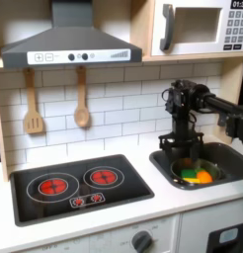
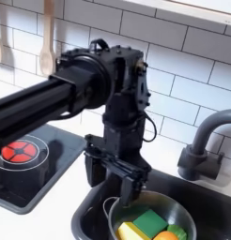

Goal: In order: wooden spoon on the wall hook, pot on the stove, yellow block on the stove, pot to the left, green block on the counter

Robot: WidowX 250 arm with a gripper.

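The wooden spoon (image 1: 82, 104) hangs on a wall hook above the stove (image 1: 79, 188), and its handle (image 2: 47, 37) shows in the second exterior view. The metal pot (image 1: 178, 170) sits in the sink (image 1: 224, 156). In the pot (image 2: 178, 206) lie a yellow block (image 2: 133, 231), a green block (image 2: 151, 221) and an orange piece (image 2: 167, 236). My black gripper (image 2: 110, 180) points straight down over the pot's rim, on the second exterior view's left. Its fingers (image 2: 93, 169) stand apart, open, holding nothing. In the first exterior view the gripper (image 1: 179, 150) hangs just above the sink.
A wooden spatula (image 1: 33, 109) hangs beside the spoon. The grey faucet (image 2: 204, 148) stands behind the sink, close to my arm. A range hood (image 1: 69, 44) and microwave (image 1: 198, 28) sit overhead. White counter (image 1: 153, 188) separates stove and sink.
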